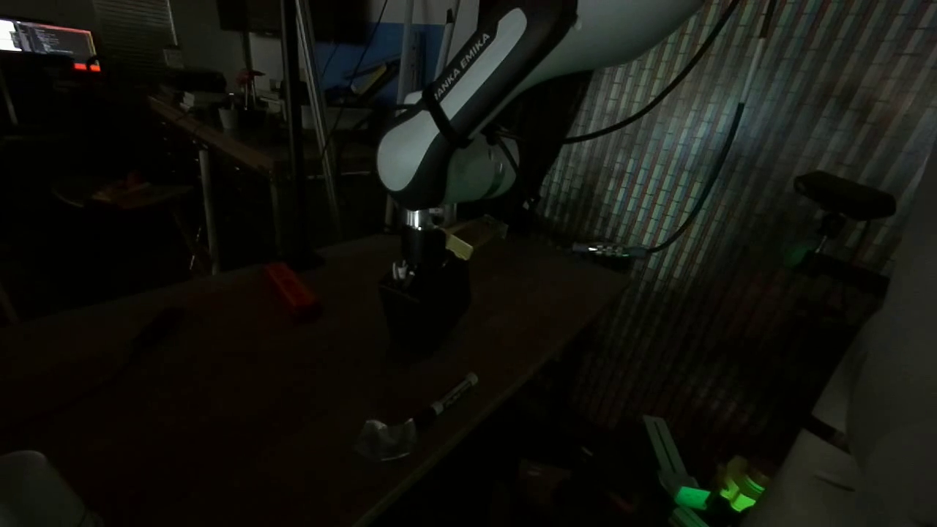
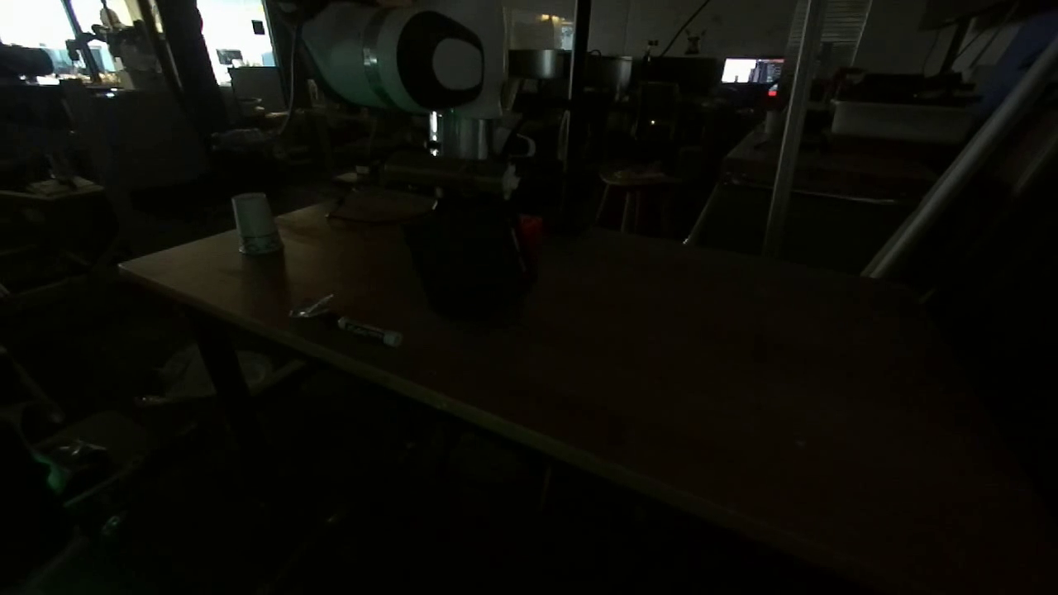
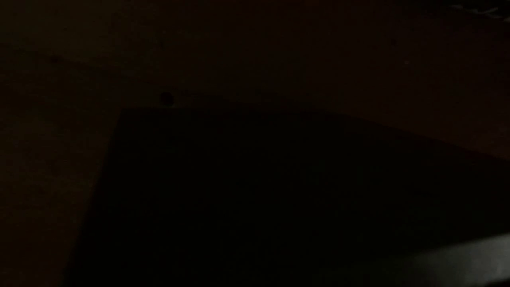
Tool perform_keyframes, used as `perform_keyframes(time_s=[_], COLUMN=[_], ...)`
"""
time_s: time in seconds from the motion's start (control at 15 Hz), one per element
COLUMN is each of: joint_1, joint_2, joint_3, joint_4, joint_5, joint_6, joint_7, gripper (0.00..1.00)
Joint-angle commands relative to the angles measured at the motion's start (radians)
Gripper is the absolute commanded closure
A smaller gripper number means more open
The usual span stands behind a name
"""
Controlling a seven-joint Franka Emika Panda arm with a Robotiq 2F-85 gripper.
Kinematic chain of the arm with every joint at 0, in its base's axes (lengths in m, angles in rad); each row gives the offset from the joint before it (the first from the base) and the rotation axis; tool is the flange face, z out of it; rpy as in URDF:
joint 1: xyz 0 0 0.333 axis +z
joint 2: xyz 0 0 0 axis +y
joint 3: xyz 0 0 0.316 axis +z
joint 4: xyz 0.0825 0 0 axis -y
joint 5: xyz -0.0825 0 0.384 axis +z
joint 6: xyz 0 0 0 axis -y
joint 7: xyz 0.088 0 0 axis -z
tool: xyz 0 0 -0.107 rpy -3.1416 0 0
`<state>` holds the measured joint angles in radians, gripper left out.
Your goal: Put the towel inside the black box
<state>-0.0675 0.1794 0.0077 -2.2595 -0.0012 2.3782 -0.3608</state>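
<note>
We've got it super dim, lit screen (image 1: 50,40) way past the worktop (image 1: 227,380). Pincer (image 1: 423,268) sits at the black box (image 1: 410,316); wide or narrow, we can't tell.

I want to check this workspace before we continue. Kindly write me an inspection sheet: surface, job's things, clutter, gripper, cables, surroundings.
Surface: table very dimly lit; fine marks cannot be judged.
Job's things: black box appears to stand on the table, inside too dark to read; towel cannot be made out.
Clutter: marker beside a crumpled scrap; white cup; red object.
Gripper: gripper points down at the box; fingertips hidden, so open or shut cannot be told.
Cables: dark cables run in front of the patterned wall.
Surroundings: lit screen in the background.
</note>
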Motion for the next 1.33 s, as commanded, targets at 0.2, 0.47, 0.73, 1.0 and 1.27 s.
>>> perform_keyframes(time_s=[0.2, 0.47, 0.73, 1.0, 1.27], joint_1=[-0.031, -0.038, -0.028, -0.007, 0.017], joint_2=[-0.123, -0.222, -0.299, -0.31, -0.29], joint_3=[-0.037, -0.066, -0.079, -0.074, -0.069], joint_4=[-0.03, -0.023, -0.018, -0.003, 0.005], joint_5=[-0.005, -0.019, -0.006, 0.01, 0.034], joint_6=[-0.055, -0.116, -0.155, -0.147, -0.144], joint_7=[-0.029, -0.028, -0.032, -0.029, -0.027], gripper=[1.0, 1.0, 1.0, 1.0, 1.0])
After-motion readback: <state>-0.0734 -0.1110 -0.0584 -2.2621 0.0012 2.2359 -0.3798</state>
